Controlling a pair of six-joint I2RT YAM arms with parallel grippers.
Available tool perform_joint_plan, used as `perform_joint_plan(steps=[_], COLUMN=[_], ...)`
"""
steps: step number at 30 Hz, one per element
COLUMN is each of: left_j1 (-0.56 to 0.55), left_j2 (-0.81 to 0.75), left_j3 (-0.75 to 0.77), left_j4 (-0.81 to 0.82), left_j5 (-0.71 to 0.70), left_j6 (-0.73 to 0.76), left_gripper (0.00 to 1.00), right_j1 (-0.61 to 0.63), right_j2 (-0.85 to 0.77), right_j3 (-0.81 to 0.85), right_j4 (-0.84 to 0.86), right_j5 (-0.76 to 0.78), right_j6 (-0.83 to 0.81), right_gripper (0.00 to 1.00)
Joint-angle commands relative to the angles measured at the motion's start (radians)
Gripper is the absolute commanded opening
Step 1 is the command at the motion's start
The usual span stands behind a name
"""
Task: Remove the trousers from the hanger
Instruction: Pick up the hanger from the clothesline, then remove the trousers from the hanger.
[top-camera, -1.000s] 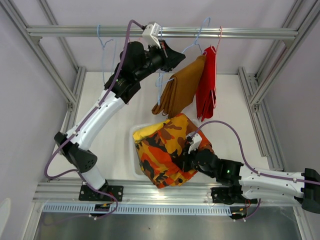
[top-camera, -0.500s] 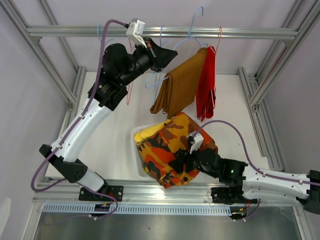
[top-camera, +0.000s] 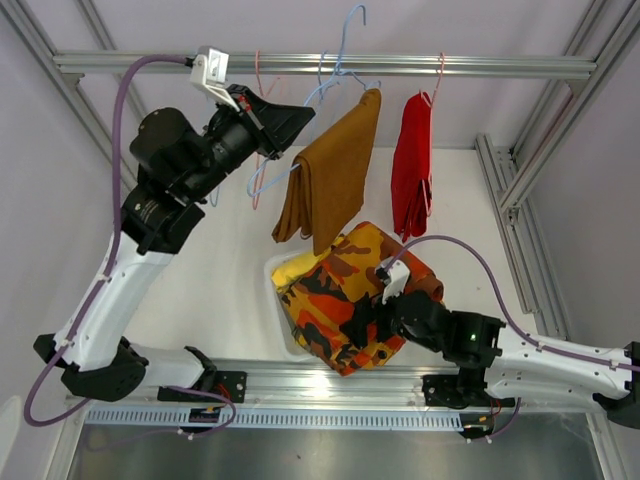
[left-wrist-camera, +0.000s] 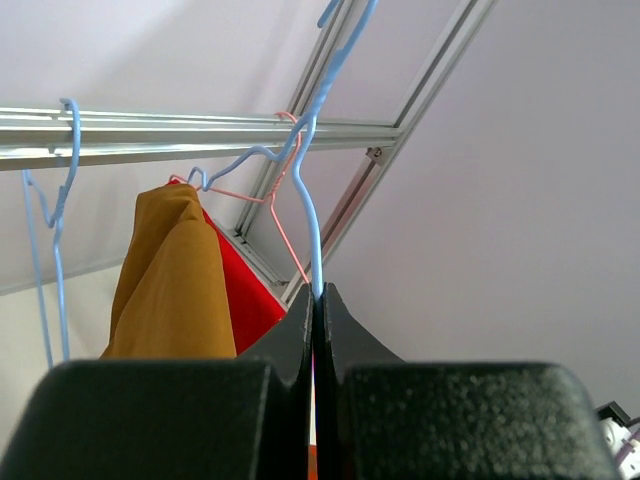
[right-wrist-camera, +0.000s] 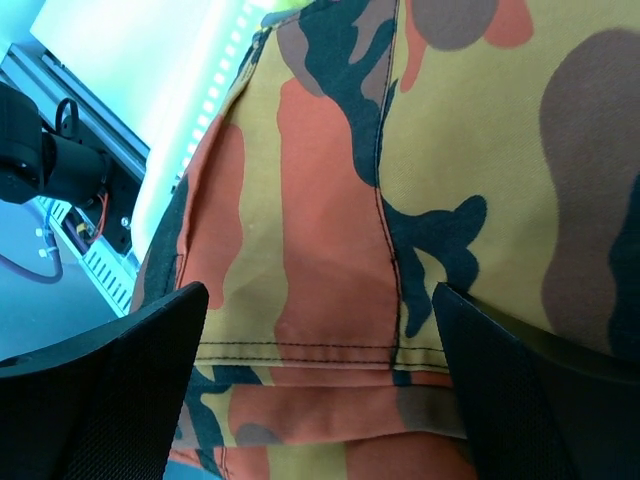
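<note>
My left gripper (top-camera: 292, 118) is shut on the wire of a blue hanger (left-wrist-camera: 305, 200), high near the rail (top-camera: 480, 66). Brown trousers (top-camera: 325, 170) hang over that hanger, tilted; its hook (top-camera: 347, 40) rises past the rail. Red trousers (top-camera: 412, 175) hang from a pink hanger on the rail to the right. Orange-red camouflage trousers (right-wrist-camera: 330, 250) lie on top of the pile in the white basket (top-camera: 274, 325), with yellow trousers (top-camera: 288, 268) showing beneath. My right gripper (right-wrist-camera: 320, 330) stands open just over the orange-red cloth, with a finger on each side.
An empty blue hanger (left-wrist-camera: 50, 230) and a pink hanger (top-camera: 258, 130) hang left of the brown trousers. Aluminium frame posts (top-camera: 545, 140) flank the white table (top-camera: 220, 270). The right arm's purple cable (top-camera: 470, 265) loops over the basket's right side.
My left arm has swung left and up, carrying the blue hanger and brown trousers away from the red ones. My right gripper has opened and let go of the orange-red trousers on the pile.
</note>
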Motion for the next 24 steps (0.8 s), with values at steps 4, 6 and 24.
perform_joint_plan(steps=[4,6,24], left_j1=[-0.034,-0.048,-0.477], left_j2=[-0.116,-0.130,-0.309], left_j3=[0.027,0.026,-0.316], left_j4=[0.139,0.120,0.290], left_j5=[-0.052,-0.062,-0.850], left_j6=[0.046,0.052,0.337], left_gripper=[0.01,0.00,0.01], right_j1=[-0.005,-0.007,0.013], right_j2=[-0.025,-0.025,0.252], right_j3=[0.148,0.202,0.565], right_j4=[-0.057,-0.054,-0.156], right_j5=[0.001,-0.006,0.314], right_j6=[-0.084,-0.101,-0.261], right_gripper=[1.00,0.99,0.99])
